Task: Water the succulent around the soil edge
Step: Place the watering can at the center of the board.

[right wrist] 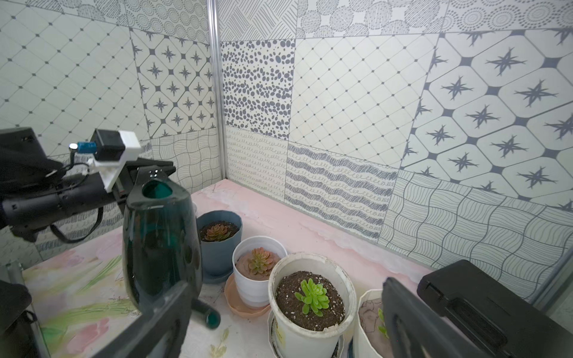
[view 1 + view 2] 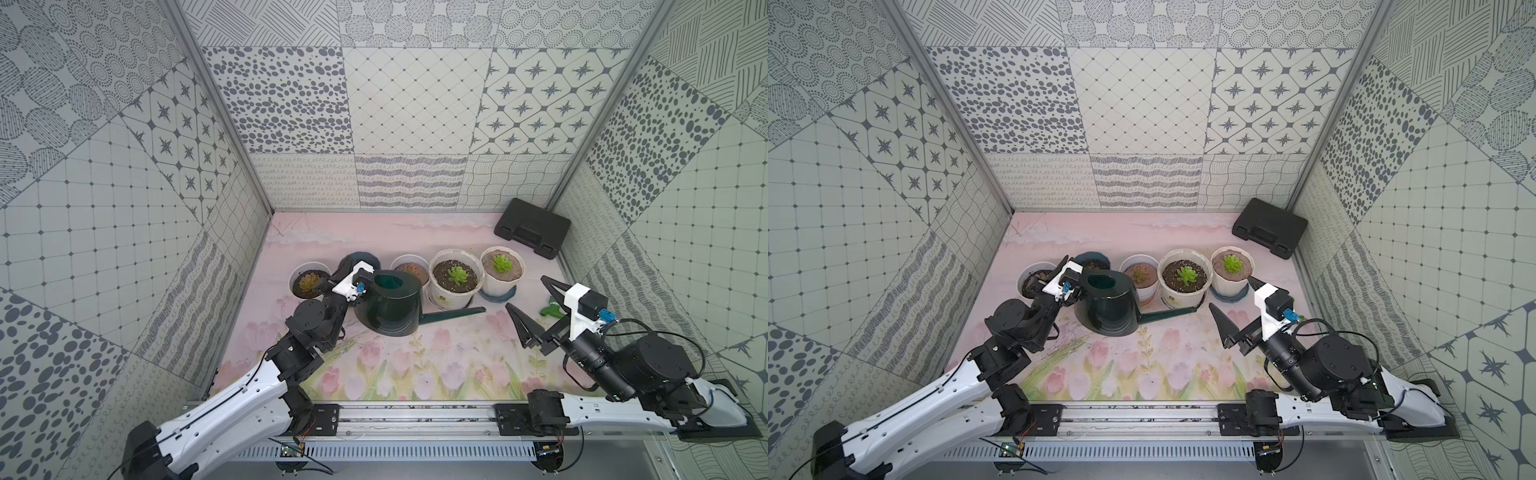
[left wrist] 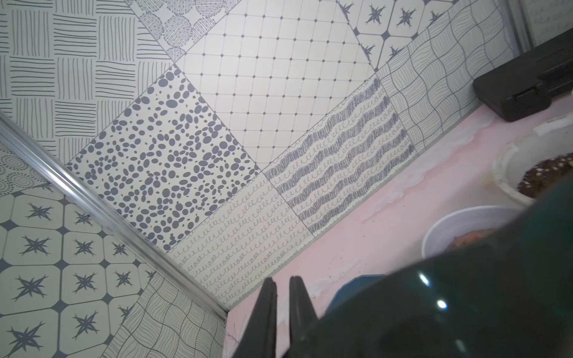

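- In both top views the succulent [image 2: 501,263] shows whole. It is a bright green rosette facing straight up from mounded tan soil. Its soil edge [image 2: 514,272] is a bare ring inside the lip of the white fluted pot [image 2: 494,286]. The pot stands upright on a blue saucer [image 2: 498,296] at the right end of the pot row.
- The right wrist view gives only a sliver of the succulent [image 1: 380,322]; the rest is behind one finger. That view does show the blue pot [image 1: 220,251] and its reddish rosette, which the left gripper [image 2: 1062,265] mostly covers from above.
- The left wrist view takes in the can's dark flank, two pot rims and the black case [image 3: 524,90].
- The watering can [image 2: 388,309] stands upright, its long axis running left to right across the table [image 2: 415,365]. Its spout [image 2: 457,314] points right, and the tip lies in front of the cream pot [image 2: 449,297], near the saucer.
- The left gripper's jaws are nearly together, pinched on the can's handle (the right wrist view shows them crossing it behind the fill hole).
- The right gripper [image 2: 526,291] hangs with jaws spread wide and empty, just in front of the white fluted pot.
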You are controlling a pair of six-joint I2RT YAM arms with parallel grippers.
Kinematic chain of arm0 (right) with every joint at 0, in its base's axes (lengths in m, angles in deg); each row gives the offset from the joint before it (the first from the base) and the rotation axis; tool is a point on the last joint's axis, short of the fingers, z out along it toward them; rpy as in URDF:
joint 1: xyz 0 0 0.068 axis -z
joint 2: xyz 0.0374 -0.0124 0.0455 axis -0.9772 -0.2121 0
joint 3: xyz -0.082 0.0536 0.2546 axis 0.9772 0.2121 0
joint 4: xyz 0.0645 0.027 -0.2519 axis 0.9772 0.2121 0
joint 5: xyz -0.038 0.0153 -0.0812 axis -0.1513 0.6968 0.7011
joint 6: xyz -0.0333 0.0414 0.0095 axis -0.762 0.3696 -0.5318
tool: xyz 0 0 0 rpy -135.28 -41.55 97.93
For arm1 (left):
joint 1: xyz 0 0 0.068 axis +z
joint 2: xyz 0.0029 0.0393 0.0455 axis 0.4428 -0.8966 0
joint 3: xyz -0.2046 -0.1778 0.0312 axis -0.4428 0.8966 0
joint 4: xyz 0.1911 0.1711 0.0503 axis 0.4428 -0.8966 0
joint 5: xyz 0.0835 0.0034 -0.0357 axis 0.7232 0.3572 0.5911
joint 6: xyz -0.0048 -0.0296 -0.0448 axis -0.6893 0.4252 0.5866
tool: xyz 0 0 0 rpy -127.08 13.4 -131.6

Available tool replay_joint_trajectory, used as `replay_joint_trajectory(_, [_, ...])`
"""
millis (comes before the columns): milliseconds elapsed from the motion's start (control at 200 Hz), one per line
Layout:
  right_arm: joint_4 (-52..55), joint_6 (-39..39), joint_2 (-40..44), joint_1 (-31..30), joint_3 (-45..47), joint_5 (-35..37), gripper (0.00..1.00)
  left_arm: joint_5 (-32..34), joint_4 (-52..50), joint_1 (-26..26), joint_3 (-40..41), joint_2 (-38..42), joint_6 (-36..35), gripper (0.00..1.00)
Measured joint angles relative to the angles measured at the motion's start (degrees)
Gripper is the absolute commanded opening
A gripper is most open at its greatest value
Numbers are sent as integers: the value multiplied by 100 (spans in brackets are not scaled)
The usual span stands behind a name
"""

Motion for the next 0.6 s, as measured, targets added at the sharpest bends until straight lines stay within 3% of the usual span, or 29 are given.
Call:
replay_joint_trajectory(220, [-46,-122,-339,0,-304,291,97,741,920,-739,933,-286,280,0])
replay_joint_trajectory(600, [-201,-190,-1143,210,-267,282,97,1364,2020,-1010,1749,-839,1362,0])
